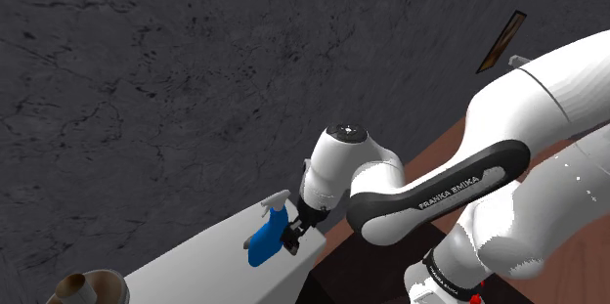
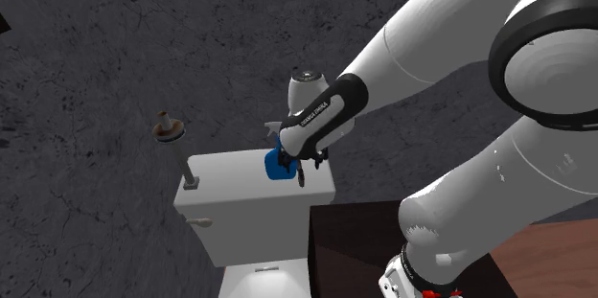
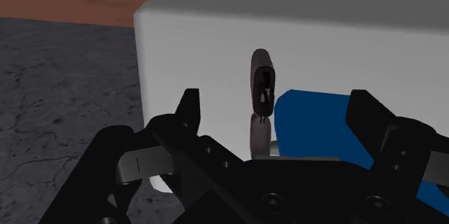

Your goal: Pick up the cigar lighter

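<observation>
Your black gripper (image 3: 275, 111) hangs with its fingers spread apart, holding nothing, over a white toilet tank lid (image 3: 194, 50). The dark cigar lighter (image 3: 262, 86) sits on that lid, lined up between the fingers and just beside a blue spray bottle (image 3: 324, 118). The likely risk is that the finger nearer the bottle catches it on descent and knocks the small lighter off the lid.

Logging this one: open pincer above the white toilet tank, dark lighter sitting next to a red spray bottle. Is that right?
Not quite. The spray bottle is blue, not red; the wrist view shows it. The rest holds: the pincer is open above the white toilet tank, with the dark lighter next to the bottle.
</observation>
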